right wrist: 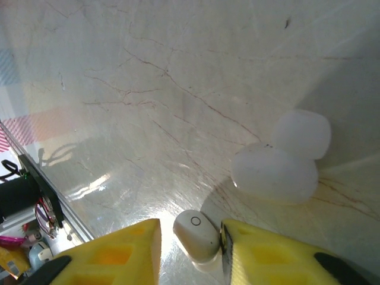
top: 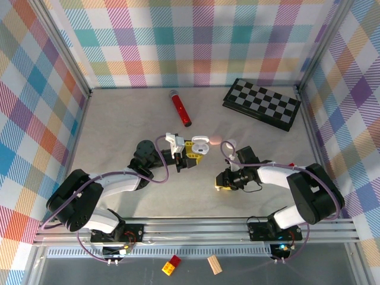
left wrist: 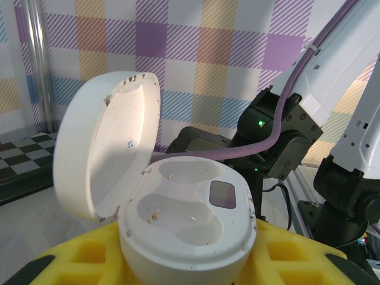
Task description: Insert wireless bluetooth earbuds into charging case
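A pale, veined tabletop [top: 119, 119] sits inside plaid walls, with 1 folded chessboard [top: 261, 104] at the far right and 1 red tube [top: 181, 108] lying near the middle back. In front of the arms' mounting rail lie 3 small blocks, 1 red [top: 173, 264], 1 yellow and 1 wooden [top: 214, 264]. The left gripper [left wrist: 190, 261] is clamped on 1 white charging case [left wrist: 190, 219], held between its yellow fingers with the lid [left wrist: 107, 148] swung up; its 2 wells are both empty. The right gripper [right wrist: 190, 252] is down at the table with 1 white earbud [right wrist: 196, 234] between its jaws, which stand narrowly apart: 1 pad touches the bud and a gap shows at the other, so it does not look gripped yet. Just beyond the bud are 2 blurred pale rounded shapes [right wrist: 279, 160], too soft to name. The task looks barely begun: 0 buds are seated, the first has yet to be lifted, and other buds cannot be made out.
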